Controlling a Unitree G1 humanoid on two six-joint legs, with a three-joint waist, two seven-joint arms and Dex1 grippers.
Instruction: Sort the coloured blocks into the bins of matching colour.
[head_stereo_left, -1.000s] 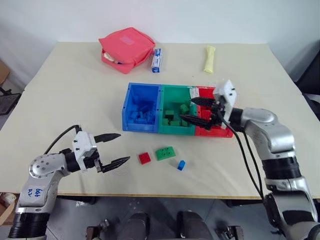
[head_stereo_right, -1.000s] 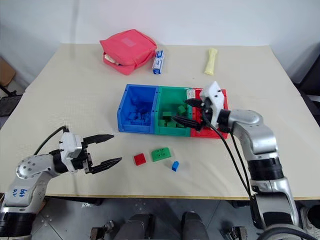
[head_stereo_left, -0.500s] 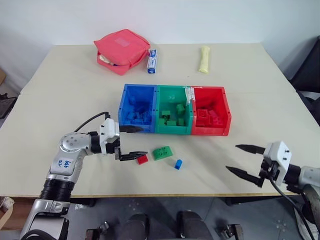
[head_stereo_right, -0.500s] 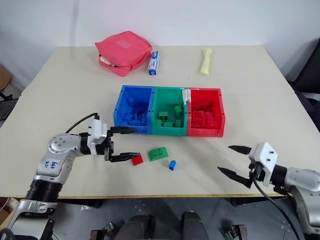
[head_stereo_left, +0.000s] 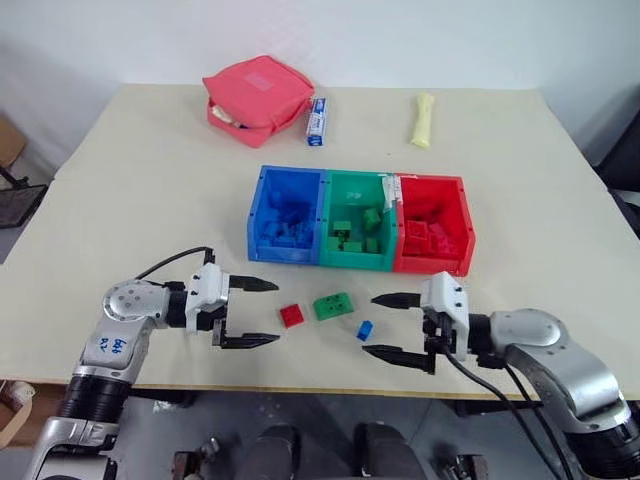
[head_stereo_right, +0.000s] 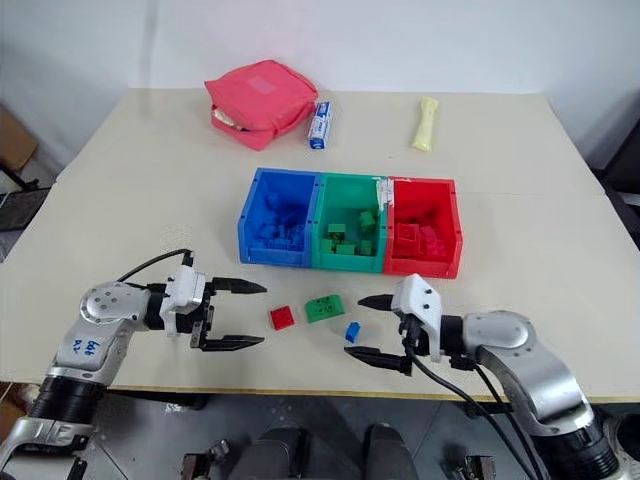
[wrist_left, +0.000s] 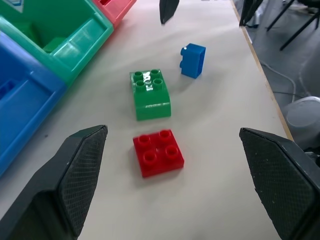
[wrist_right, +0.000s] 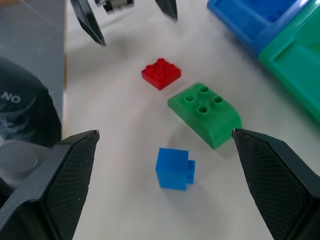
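Three loose blocks on the table in front of the bins, flanked by both grippers.

Left gripper, jaws wide and empty, faces the red block; then the green block and blue block, just before the right gripper, likewise wide and empty. The bricks inside the bins are partly hidden by the walls.

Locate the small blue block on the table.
The blue block lies loose on the table in front of the bins, between the green block and the open right gripper.
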